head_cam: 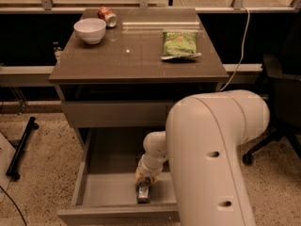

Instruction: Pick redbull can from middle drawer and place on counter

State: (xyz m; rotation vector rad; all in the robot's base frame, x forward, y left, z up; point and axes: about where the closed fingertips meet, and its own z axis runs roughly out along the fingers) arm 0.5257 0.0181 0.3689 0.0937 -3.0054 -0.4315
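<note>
**A:** What stands around, and what blocks the view?

**B:** The robot's big white arm (211, 164) fills the lower right and covers the right part of the middle drawer (110, 173); that drawer is pulled open below a shut drawer front (113, 114); a dark office chair (282, 102) stands at 3 o'clock of the counter (136, 62); a white cable (242, 46) hangs past its right edge; a black stand (21, 147) lies on the floor at 8 o'clock.

**A:** Count what is on top.

**B:** One white bowl (90, 29) at 10 o'clock; one red soda can (107, 16) on its side just behind the bowl, at 11 o'clock; one green snack bag (179, 44) at 3 o'clock, well apart from both; three things in all.

**A:** And the redbull can (143, 194)?

**B:** One only; it is on the drawer floor near the front wall, at 6 o'clock of the drawer; its long axis seems to run from 12 to 6; which end is the top I cannot tell.

**A:** The gripper (144, 180)?

**B:** Down inside the drawer, right at the can's 12 o'clock end; whether it is spread or clamped I cannot tell.
</note>
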